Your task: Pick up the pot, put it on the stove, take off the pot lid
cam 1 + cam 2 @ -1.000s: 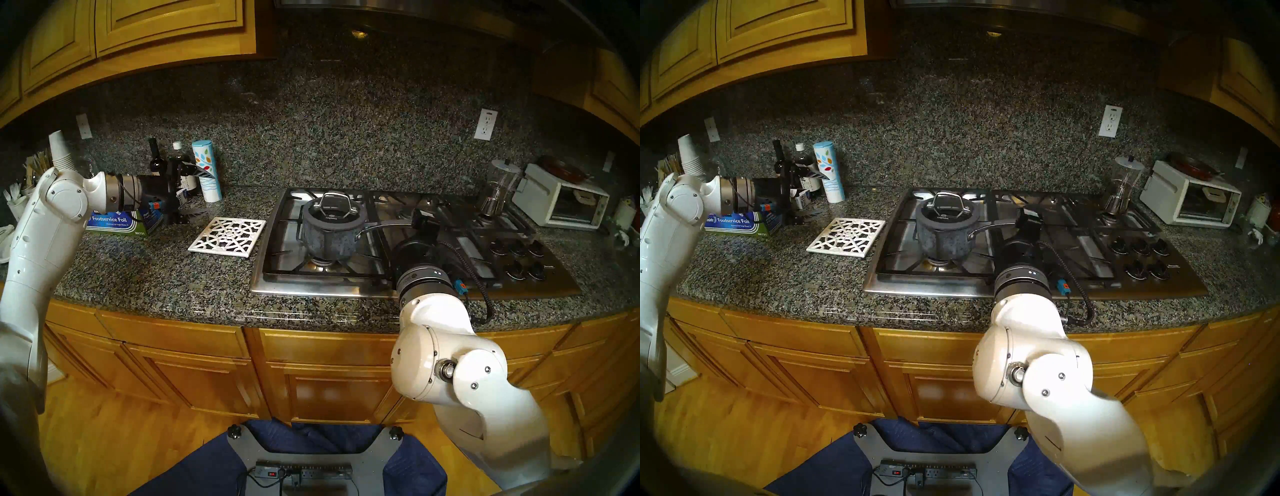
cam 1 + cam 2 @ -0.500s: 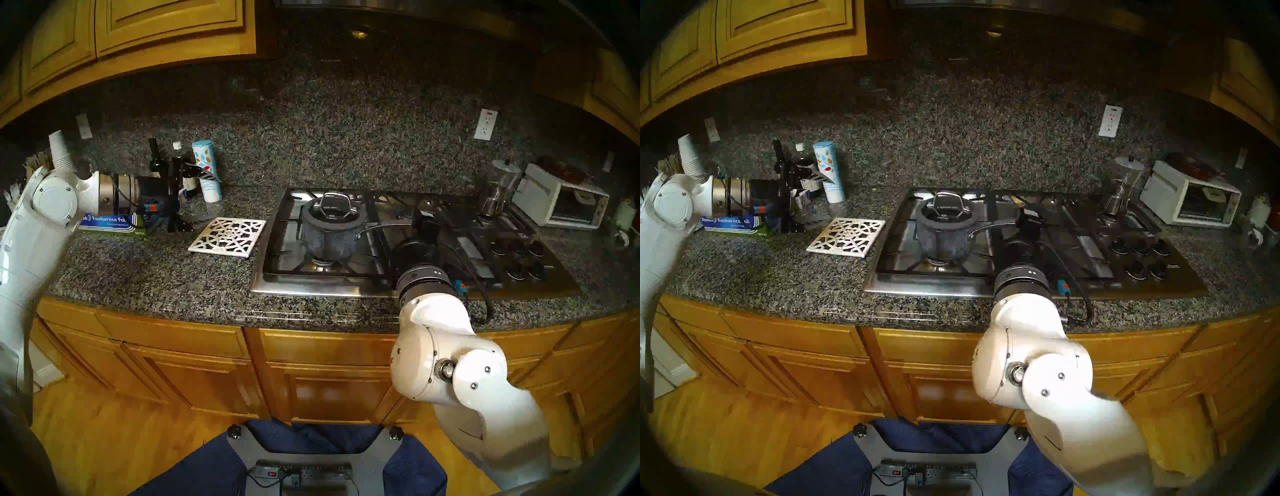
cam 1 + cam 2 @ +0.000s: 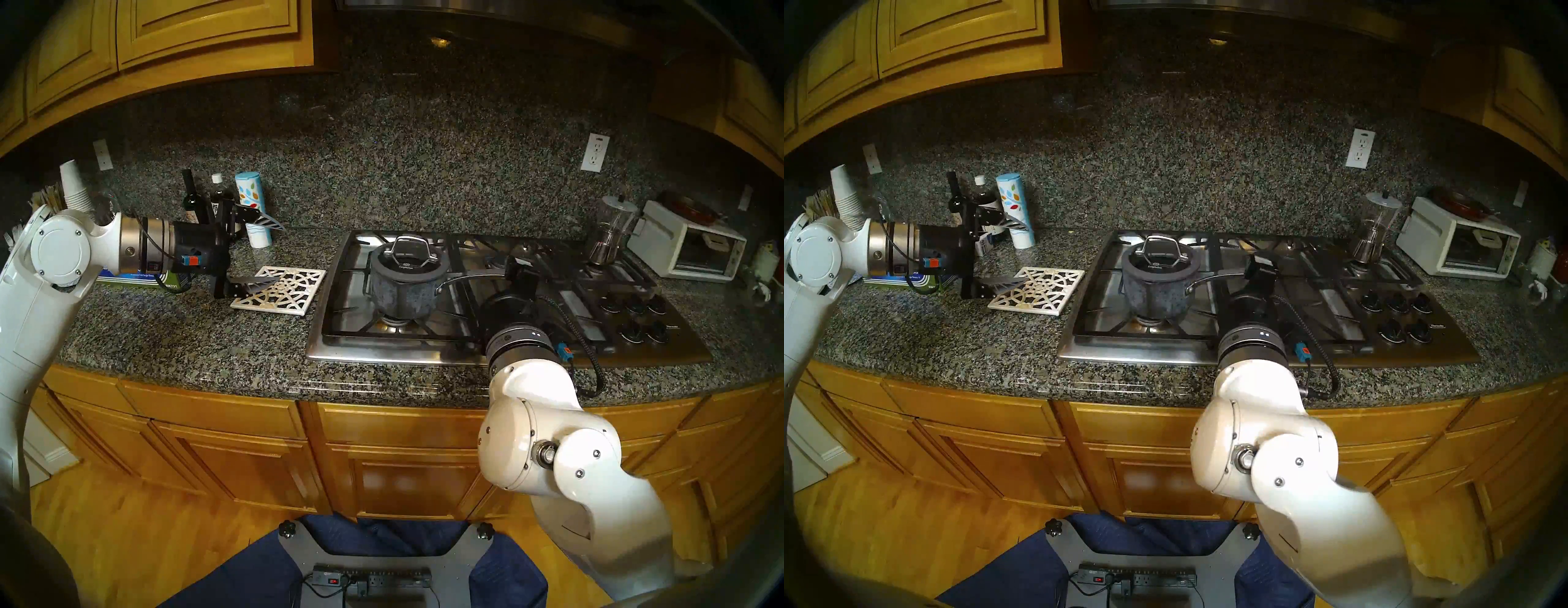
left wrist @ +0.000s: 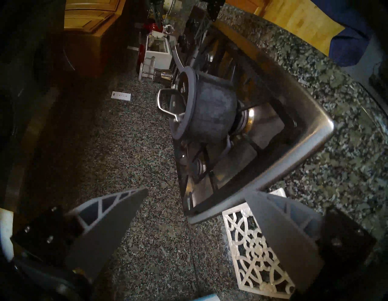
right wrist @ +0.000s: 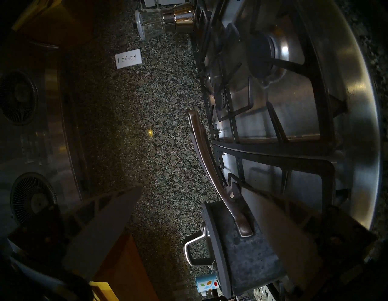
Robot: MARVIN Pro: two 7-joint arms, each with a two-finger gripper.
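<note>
Head stereo left shows the small dark-grey mottled pot [image 3: 402, 291] standing on the stainless-steel gas stove [image 3: 428, 352], its glass-centred lid [image 3: 409, 260] on. The left gripper [image 3: 259, 254] hangs with fingers spread, empty, over the white lattice trivet [image 3: 288, 293] on the granite counter [image 3: 191, 339]. The right gripper [image 5: 189, 189] gapes beside the pot's silver handle [image 5: 206, 159], not touching.

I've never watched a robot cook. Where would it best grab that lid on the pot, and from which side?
Probably by the arched silver loop handle on top of the pot lid, coming from above. The loop stands clear of the glass, leaving a gap for a finger, while the thick rim sits flush on the pot.
</note>
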